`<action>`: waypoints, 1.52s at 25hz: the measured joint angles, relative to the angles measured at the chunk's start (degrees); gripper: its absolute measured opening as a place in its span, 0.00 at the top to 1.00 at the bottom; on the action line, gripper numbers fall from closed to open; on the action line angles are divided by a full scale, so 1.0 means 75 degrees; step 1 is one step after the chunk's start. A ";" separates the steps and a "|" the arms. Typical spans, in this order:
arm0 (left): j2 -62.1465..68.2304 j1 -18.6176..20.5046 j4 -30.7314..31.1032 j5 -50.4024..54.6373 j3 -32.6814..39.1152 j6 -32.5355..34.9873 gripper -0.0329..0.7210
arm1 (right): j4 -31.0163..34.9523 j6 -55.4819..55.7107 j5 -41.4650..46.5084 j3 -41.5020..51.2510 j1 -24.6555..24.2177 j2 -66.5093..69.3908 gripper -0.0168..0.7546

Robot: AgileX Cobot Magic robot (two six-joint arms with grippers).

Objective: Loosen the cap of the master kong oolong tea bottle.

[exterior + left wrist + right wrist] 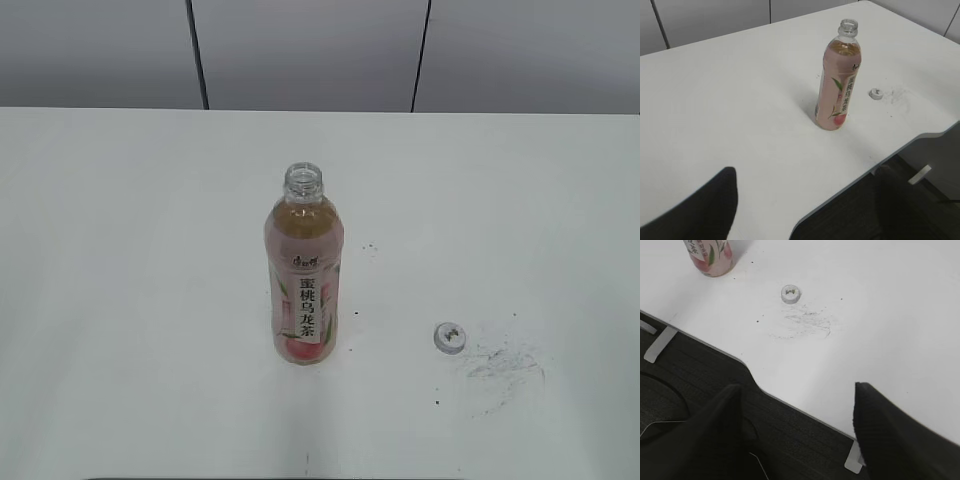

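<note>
The master kong oolong tea bottle (304,290) stands upright mid-table, its mouth uncovered. It also shows in the left wrist view (837,90), and its base shows in the right wrist view (710,255). The cap (450,337) lies on the table to the bottle's right, apart from it, and shows in both wrist views (875,93) (790,293). Neither gripper shows in the exterior view. My left gripper (806,172) is open and empty, over the table's front edge. My right gripper (797,386) is open and empty, over the front edge, well short of the cap.
The white table (120,250) has dark scuff marks (505,365) just right of the cap. Its front edge (755,380) has a cut-out curve with dark floor below. Grey wall panels (300,50) stand behind the table.
</note>
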 joint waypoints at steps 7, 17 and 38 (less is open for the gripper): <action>0.0000 0.0000 0.0000 0.0000 0.0000 0.0000 0.29 | -0.0118 0.0000 -0.0007 0.0001 0.0000 0.0000 0.30; 0.0000 0.0096 0.0000 0.0000 0.0000 0.0007 0.29 | -0.0135 -0.0008 -0.0007 0.0001 0.0000 0.0000 0.30; -0.0147 0.4857 -0.0007 -0.0029 0.0009 0.0007 0.29 | -0.0209 -0.0017 -0.0025 0.0001 -0.3987 -0.1622 0.30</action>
